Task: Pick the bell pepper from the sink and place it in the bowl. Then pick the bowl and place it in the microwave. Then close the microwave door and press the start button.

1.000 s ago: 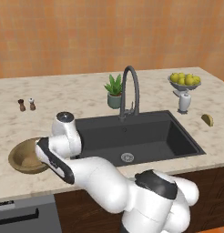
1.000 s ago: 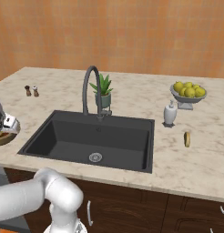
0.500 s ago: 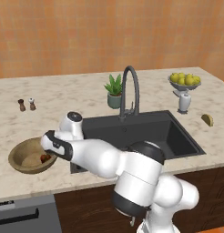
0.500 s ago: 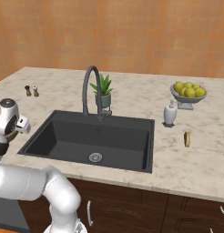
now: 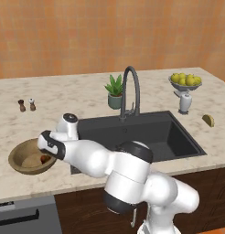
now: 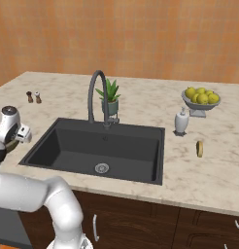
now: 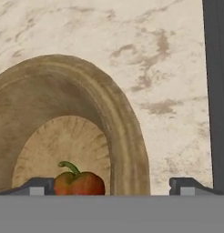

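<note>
Marble surface (image 5: 87, 91) below an orange wall, with the sink (image 5: 146, 132) set into it. Left of the sink you see the bowl (image 5: 23, 157), and the pepper (image 5: 44, 159) already lies inside it. The end effector (image 5: 46, 142) hovers at the bowl's right rim, jaws wide apart, holding nothing. You appear to be between steps: the next move calls for gripping the bowl's thick rim to carry it toward the microwave.
</note>
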